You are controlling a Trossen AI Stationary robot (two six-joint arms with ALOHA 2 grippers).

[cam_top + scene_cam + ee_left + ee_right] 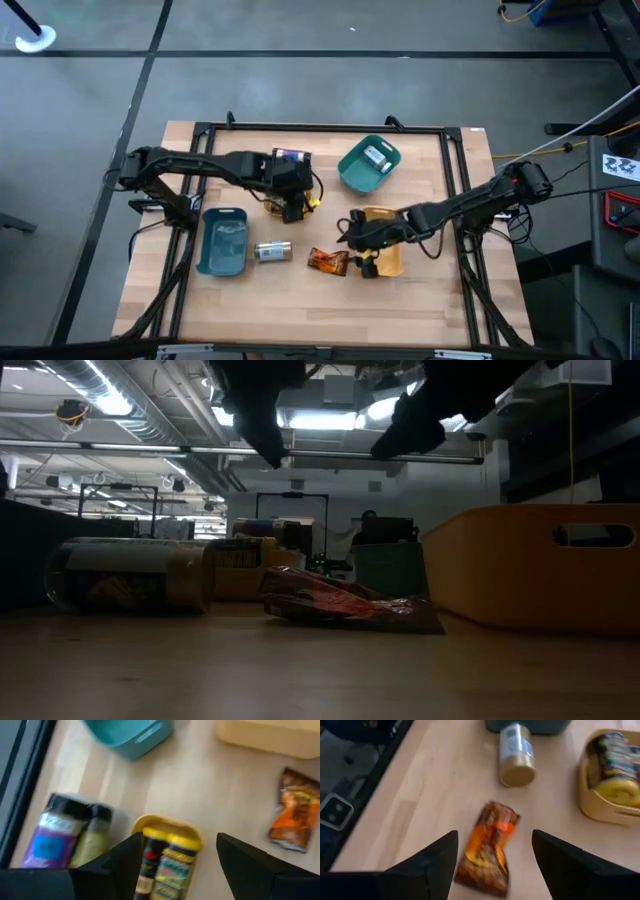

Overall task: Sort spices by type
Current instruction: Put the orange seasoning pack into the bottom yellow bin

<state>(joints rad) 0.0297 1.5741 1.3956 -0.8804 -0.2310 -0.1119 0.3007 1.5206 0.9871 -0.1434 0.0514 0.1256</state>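
- Your right gripper [492,857] hangs with its dark fingers spread wide and nothing between them, well above the crinkled orange-brown foil packet [486,848], which lies flat on the table beside the large yellow plastic tray [388,258].
- Your left gripper [177,862] is likewise wide open and empty, poised over a small yellow tray [167,826] holding yellow-capped jars [172,857] with busy printed labels; the writing on them cannot be read.
- You can see a purple-labelled jar with a dark cap [55,837] and an olive-coloured jar [92,840] lying side by side just beside that small tray.
- You have one pale-labelled jar with a tan cap [516,752] on its side between the blue rectangular tray [223,240] and the packet; its label text is too small to read.
- You will find a white-labelled jar [376,157] inside the teal plastic tray [356,175] near the far edge.
- Your work surface is a light wooden tabletop [300,300] in a black frame on grey flooring; the low view shows ceiling strip lights and monitors behind.
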